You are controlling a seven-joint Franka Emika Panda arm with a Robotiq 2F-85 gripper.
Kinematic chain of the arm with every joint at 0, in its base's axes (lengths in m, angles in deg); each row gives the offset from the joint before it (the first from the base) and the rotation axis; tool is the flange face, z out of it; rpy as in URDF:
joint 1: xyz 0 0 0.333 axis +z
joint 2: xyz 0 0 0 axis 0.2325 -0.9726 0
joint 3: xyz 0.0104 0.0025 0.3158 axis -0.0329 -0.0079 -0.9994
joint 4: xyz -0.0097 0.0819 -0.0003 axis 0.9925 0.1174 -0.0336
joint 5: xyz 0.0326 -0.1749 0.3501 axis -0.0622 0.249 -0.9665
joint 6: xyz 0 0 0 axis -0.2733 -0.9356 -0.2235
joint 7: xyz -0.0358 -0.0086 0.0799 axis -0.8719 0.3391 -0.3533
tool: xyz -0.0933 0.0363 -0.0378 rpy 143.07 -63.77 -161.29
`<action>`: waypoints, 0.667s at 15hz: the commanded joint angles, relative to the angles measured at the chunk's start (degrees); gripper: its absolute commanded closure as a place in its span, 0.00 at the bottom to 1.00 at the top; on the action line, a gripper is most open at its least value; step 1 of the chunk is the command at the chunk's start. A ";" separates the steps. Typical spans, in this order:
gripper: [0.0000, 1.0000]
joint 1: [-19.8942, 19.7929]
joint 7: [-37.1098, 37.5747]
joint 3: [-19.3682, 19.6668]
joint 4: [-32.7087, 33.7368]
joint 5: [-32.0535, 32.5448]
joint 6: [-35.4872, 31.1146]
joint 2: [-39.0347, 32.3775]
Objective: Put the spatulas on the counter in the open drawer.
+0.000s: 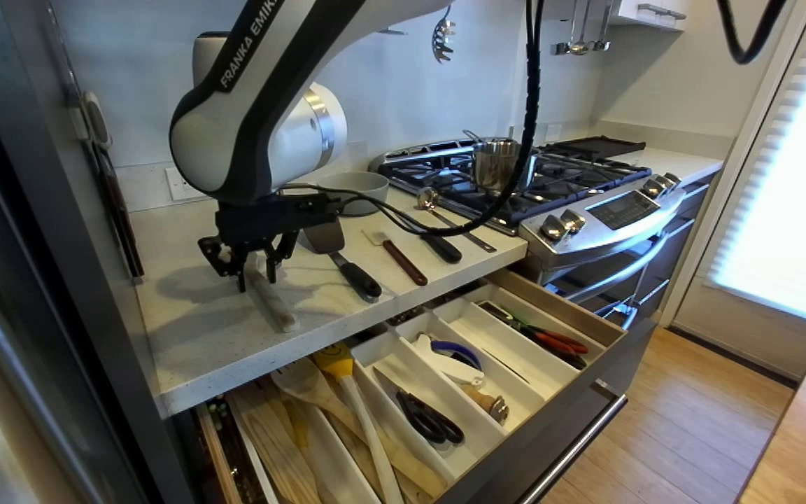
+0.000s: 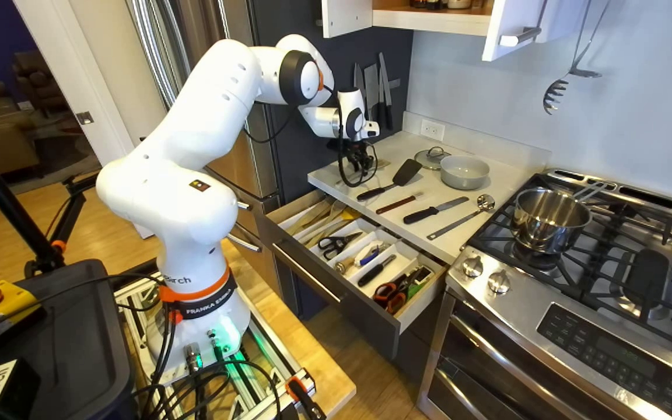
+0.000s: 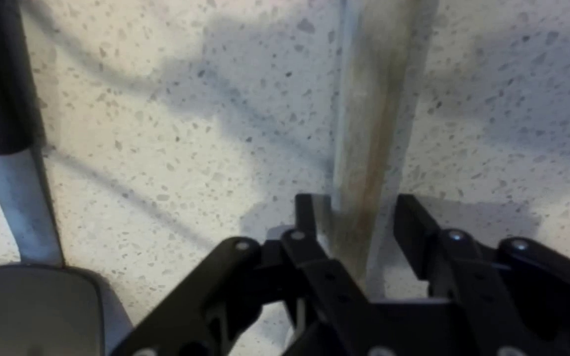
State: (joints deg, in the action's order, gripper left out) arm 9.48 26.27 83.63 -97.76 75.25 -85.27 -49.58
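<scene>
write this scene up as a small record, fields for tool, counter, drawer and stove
tool: jaws apart, one on each side of the pale wooden spatula; a gap shows on one side
counter: pale wooden spatula, wide-bladed spatula, brown-handled utensil, slim black-handled utensil, ladle, grey bowl, lid
drawer: open and divided, black-handled scissors among the contents
stove: steel pot on it

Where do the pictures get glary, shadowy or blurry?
In an exterior view, the window blind glares nearly white, and a soft shadow lies on the counter beside the gripper; in an exterior view, green light glows on the robot's base; in the wrist view, shadows cross the counter, and the pale wooden utensil looks blurred.
</scene>
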 commanded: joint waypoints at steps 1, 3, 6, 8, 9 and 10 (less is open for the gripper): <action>0.83 -0.02 -0.17 -0.86 0.54 -2.03 2.14 0.25; 0.99 -0.58 -1.16 -1.99 -0.90 -3.07 1.55 1.42; 0.94 -0.38 -1.40 -2.82 -3.90 -3.87 1.10 4.10; 0.94 -0.39 -1.93 -3.50 -6.67 -4.01 0.75 6.63; 0.94 -0.23 -1.88 -3.60 -8.50 -3.88 0.70 8.28; 0.94 -0.34 -1.96 -4.06 -10.68 -4.05 0.65 10.12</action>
State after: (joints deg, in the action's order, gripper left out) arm 9.44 25.77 80.56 -100.64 72.46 -84.82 -45.81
